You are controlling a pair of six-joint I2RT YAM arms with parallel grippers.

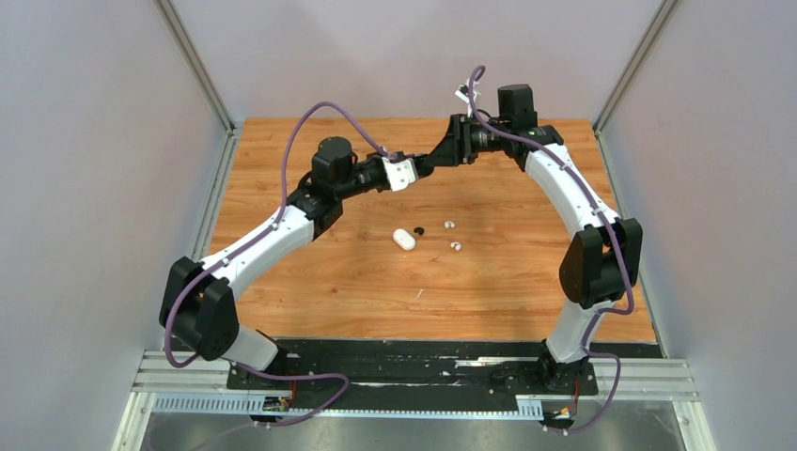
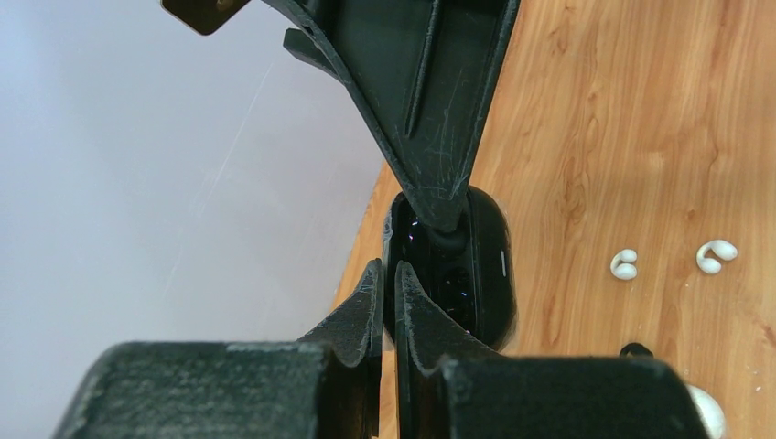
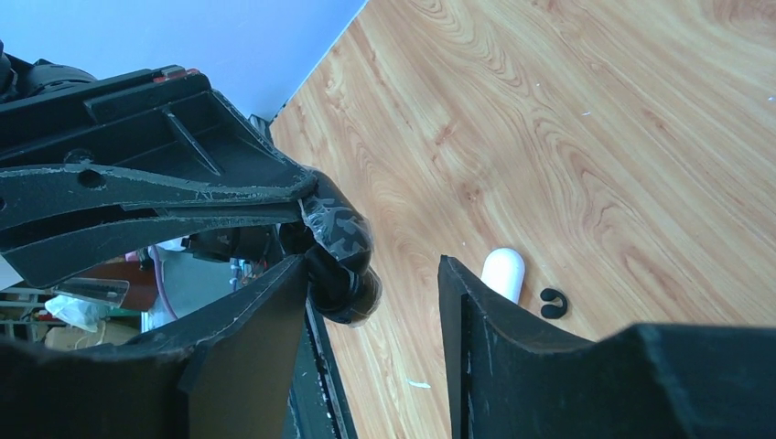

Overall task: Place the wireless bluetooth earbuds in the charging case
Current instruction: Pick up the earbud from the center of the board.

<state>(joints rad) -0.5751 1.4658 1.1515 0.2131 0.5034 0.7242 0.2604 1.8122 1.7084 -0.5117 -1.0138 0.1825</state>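
My left gripper (image 2: pixel 389 270) is shut on the rim of the black charging case (image 2: pixel 485 265) and holds it above the table. One finger of my right gripper (image 3: pixel 373 265) reaches down onto the case's open inside. Its jaws stand open, and the case (image 3: pixel 340 261) sits against the left finger (image 3: pixel 265 320). Both grippers meet in mid-air, left (image 1: pixel 423 168) and right (image 1: pixel 440 157). Two white earbuds (image 1: pixel 449 225) (image 1: pixel 456 246) and one black earbud (image 1: pixel 419 229) lie loose on the wood. Whether a bud sits in the black case is hidden.
A white pebble-shaped case (image 1: pixel 404 239) lies on the wooden table (image 1: pixel 526 282) just left of the black bud. Grey walls close in the table on the left, right and back. A small white scrap (image 1: pixel 419 293) lies nearer the arm bases.
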